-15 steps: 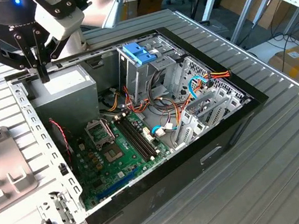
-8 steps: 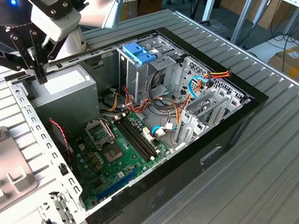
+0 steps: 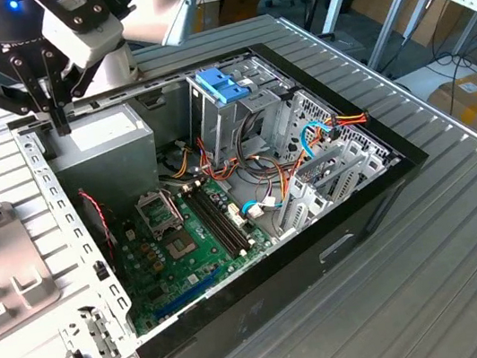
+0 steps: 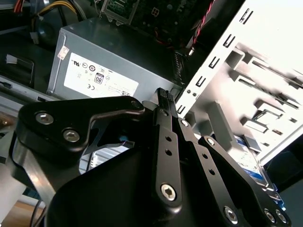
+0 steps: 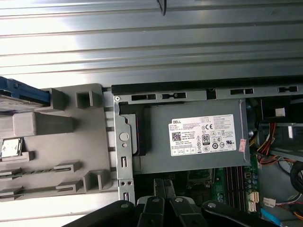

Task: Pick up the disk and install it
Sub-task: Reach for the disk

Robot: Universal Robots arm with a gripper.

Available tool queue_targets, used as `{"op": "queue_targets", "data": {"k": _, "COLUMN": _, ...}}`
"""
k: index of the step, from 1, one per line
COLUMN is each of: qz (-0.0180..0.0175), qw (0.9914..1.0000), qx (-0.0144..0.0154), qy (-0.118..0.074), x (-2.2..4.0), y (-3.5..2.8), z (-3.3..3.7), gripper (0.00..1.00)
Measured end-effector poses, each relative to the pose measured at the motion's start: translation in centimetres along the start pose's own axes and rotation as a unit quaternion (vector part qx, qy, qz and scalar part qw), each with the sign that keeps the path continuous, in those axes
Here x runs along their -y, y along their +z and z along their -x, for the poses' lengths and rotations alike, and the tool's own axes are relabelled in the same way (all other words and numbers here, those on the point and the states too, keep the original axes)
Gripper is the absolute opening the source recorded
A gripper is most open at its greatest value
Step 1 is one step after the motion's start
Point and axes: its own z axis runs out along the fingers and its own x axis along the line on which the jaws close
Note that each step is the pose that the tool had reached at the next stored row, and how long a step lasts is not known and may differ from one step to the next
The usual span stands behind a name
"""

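You had a white sticker [image 5: 202, 135] on the grey power-supply box [image 5: 156, 153], seen in both wrist views. It carried a dark logo, rows of fine print, a boxed number and round certification marks. The disk [image 4: 251, 165] showed a white-and-blue label, and its print was too small to read.

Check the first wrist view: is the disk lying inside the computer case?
No, the disk rests on the grey fixture outside the case.
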Motion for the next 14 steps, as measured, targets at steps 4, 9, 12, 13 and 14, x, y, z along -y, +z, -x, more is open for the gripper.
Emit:
{"op": "queue_targets", "data": {"k": 4, "qz": 0.0, "qw": 1.0, "qx": 0.0, "qy": 0.0, "x": 0.01, "y": 0.0, "z": -0.2, "gripper": 0.11}}
{"op": "queue_targets", "data": {"k": 9, "qz": 0.0, "qw": 1.0, "qx": 0.0, "qy": 0.0, "x": 0.04, "y": -0.01, "z": -0.52, "gripper": 0.11}}
{"op": "queue_targets", "data": {"k": 12, "qz": 0.0, "qw": 1.0, "qx": 0.0, "qy": 0.0, "x": 0.06, "y": -0.02, "z": -0.79, "gripper": 0.11}}
{"op": "queue_targets", "data": {"k": 13, "qz": 0.0, "qw": 1.0, "qx": 0.0, "qy": 0.0, "x": 0.06, "y": -0.02, "z": -0.84, "gripper": 0.11}}
{"op": "queue_targets", "data": {"k": 14, "qz": 0.0, "qw": 1.0, "qx": 0.0, "qy": 0.0, "x": 0.07, "y": -0.02, "z": -0.94, "gripper": 0.11}}
